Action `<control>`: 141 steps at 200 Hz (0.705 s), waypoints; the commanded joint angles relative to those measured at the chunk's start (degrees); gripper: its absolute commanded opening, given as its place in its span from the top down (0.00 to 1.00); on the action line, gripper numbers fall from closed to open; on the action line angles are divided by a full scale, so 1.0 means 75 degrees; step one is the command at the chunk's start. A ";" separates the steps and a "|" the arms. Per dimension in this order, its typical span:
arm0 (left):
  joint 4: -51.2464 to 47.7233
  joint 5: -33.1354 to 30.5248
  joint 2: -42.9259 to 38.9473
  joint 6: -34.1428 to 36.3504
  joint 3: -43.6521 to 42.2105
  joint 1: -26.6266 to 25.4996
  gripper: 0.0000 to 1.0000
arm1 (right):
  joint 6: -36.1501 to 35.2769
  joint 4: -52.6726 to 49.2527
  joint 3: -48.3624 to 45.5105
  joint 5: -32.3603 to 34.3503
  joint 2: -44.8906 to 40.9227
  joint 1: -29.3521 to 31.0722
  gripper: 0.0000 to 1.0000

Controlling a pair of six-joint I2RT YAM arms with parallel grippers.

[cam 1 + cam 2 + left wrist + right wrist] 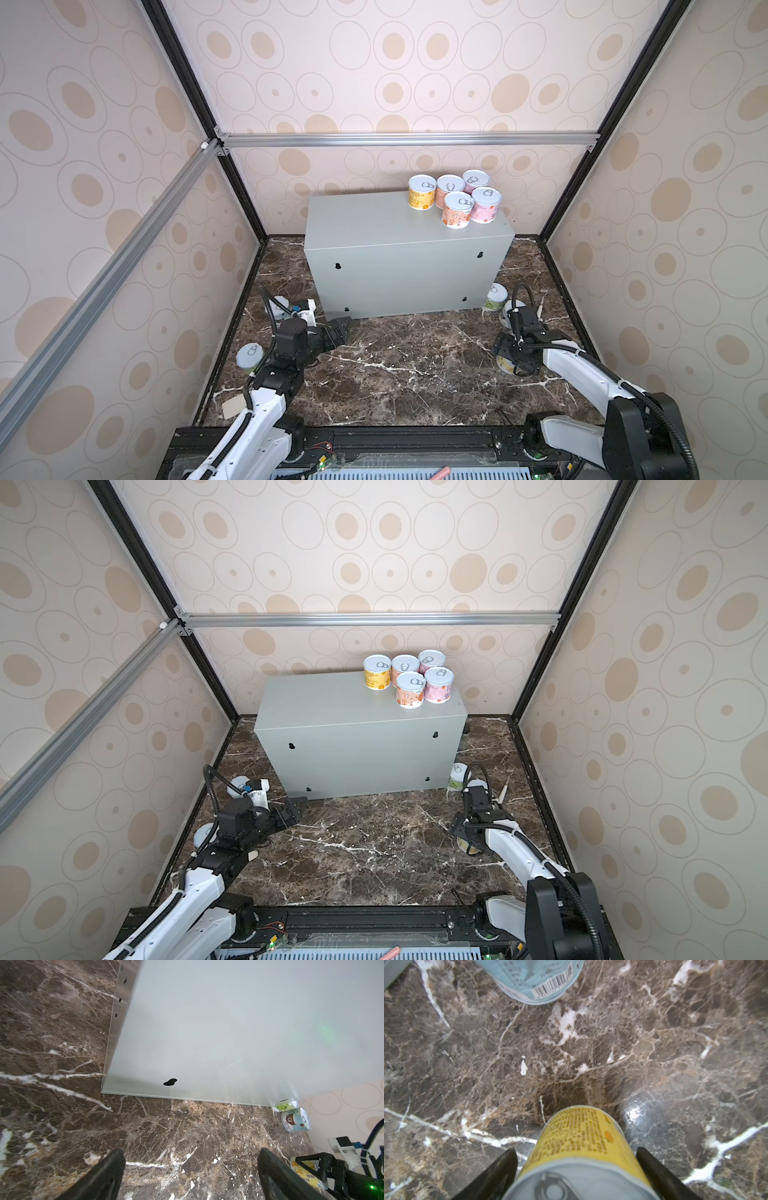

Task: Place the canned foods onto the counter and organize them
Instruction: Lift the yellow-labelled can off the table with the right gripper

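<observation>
1. The yellow can (pixel 577 1136) stands upright on the marble surface (pixel 415 365) near its right edge, well in front of the grey metal box (pixel 399 274). Its silver pull-tab lid faces up.
2. Handling, as a judgement: a stiff tin that will not give under the pads. It is probably fairly heavy if full, and the smooth paper label could slip. The best hold is across the round side wall at about mid-height, clear of the lid rim, with the can kept upright.
3. The right claw (pixel 575 1149) is low over this can with a jaw on either side. In the right wrist view a thin strip of marble shows between each tip and the label, so I read the jaws as part-open and not yet clamped.
4. The left claw (pixel 191 1150) is spread wide and holds nothing. It hovers just off the box's front left lower corner.
5. Five cans (pixel 457 199) already stand clustered at the right rear corner of the box top.
6. Other cans stand on the marble:
   - a green can (pixel 496 297) is beside the box's front right corner;
   - a pale teal can (pixel 295 1120) is next to the green one;
   - a pale can (pixel 249 357) is by the left edge.
</observation>
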 commanded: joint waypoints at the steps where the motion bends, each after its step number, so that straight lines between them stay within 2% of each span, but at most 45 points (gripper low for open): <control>1: -0.0027 -0.0160 -0.0111 0.0082 0.0064 -0.0034 0.01 | 0.0005 -0.0081 0.0136 0.0126 0.0213 0.0209 0.12; 58: -0.0161 -0.0326 -0.0184 0.0123 0.0146 -0.0033 0.01 | -0.0118 -0.0439 0.0592 0.0211 0.0598 0.0597 0.25; 101: -0.0416 -0.0449 -0.0307 0.0219 0.0341 -0.0042 0.01 | -0.0427 -0.0960 0.0981 0.0306 0.0127 0.0751 0.34; 141: -0.0846 -0.0630 -0.0416 0.0447 0.0686 -0.0034 0.01 | -0.0766 -0.1470 0.1445 0.0139 -0.0359 0.0913 0.36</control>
